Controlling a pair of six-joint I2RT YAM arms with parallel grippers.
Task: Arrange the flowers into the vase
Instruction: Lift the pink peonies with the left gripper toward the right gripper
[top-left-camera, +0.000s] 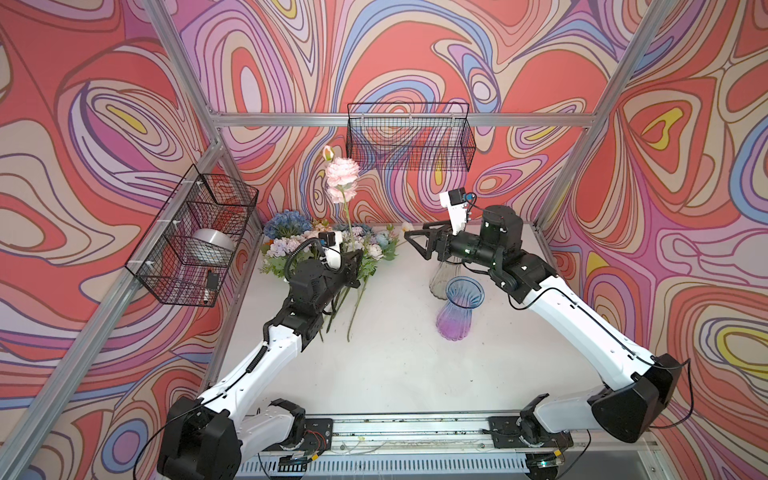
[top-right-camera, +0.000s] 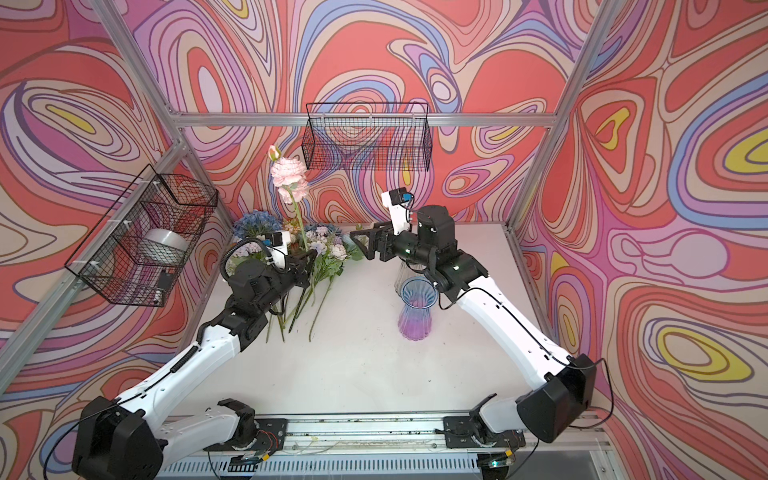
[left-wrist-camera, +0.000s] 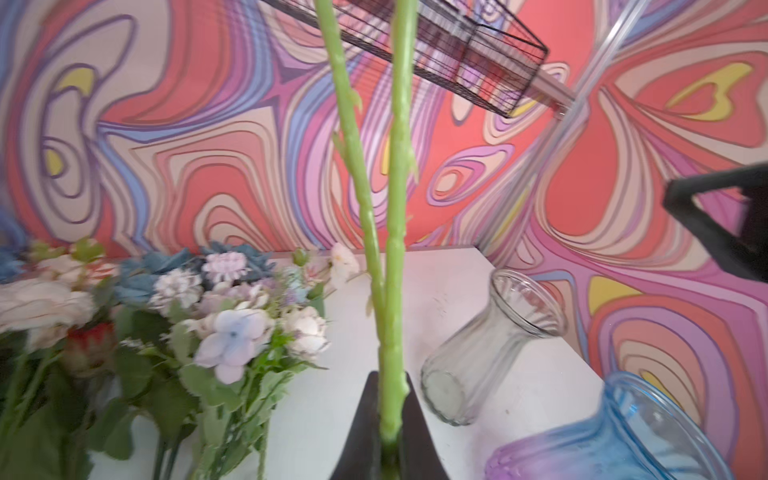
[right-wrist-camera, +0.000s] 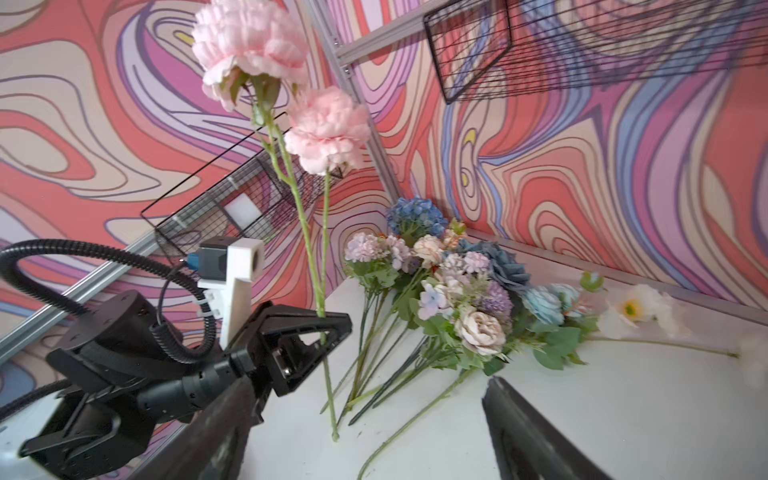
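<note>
Left end effector (right-wrist-camera: 332, 326) clamps upright pink flower (right-wrist-camera: 249, 45).

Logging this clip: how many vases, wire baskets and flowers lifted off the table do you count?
Vases: 2, the blue-purple vase and the clear glass vase
Wire baskets: 2, the left-wall basket and the back-wall basket
Lifted flowers: 1, the pink flower, clamped in the left gripper
Total: 5

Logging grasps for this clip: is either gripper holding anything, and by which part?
The left gripper is shut on the pink flower, low on its green stem, blooms up. The right gripper is open, holding nothing.
</note>
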